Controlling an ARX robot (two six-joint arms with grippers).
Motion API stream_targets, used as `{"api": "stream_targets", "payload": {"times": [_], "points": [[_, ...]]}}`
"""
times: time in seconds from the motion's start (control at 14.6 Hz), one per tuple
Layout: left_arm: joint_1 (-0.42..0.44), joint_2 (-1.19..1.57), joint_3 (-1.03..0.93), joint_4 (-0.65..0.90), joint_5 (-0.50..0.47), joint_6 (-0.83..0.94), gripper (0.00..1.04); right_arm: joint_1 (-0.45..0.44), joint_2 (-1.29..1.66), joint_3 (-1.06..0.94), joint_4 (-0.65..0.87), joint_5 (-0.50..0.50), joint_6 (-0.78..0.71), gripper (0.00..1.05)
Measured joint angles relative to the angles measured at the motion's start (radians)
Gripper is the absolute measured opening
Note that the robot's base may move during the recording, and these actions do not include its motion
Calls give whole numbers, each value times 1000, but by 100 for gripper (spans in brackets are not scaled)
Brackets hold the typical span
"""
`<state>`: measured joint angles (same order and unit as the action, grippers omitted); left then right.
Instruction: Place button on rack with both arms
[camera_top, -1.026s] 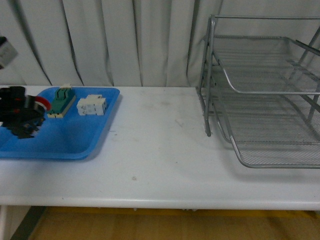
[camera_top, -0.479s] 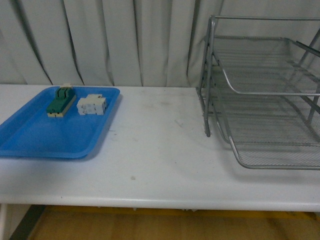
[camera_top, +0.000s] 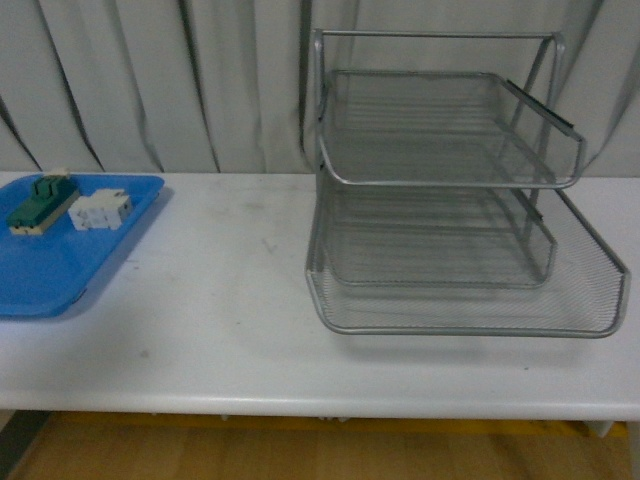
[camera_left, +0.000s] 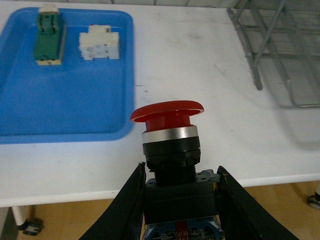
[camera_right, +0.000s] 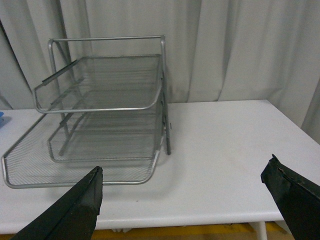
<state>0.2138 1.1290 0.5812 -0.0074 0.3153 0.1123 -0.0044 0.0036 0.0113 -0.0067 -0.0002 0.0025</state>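
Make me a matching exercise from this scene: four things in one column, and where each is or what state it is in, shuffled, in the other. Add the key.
Column one
1. button
2. green-topped block
3. rack
4. right gripper

Column two
A. open, holding nothing
B. lying in the blue tray
C. clamped in the left gripper
D. standing on the white table

Pairs: 1-C, 2-B, 3-D, 4-A
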Motion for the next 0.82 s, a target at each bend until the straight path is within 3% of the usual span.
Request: {"api": "stream_targets", "payload": {"times": [0.34,0.41,0.55,0.68,0.82], "points": [[0,1,-1,6,0,1,35,2,0,0,0,4,0,98],[-48,2,-17,111,11,22,35,4,0,0,0,5,0,98],[-225,117,57,205,26,26,35,4,0,0,4,3,0,98],[-397,347,220,201,31,57,35,4,0,0,3,3,0,98],[-495,575,343,156,13,136,35,4,0,0,3,3,0,98]]}}
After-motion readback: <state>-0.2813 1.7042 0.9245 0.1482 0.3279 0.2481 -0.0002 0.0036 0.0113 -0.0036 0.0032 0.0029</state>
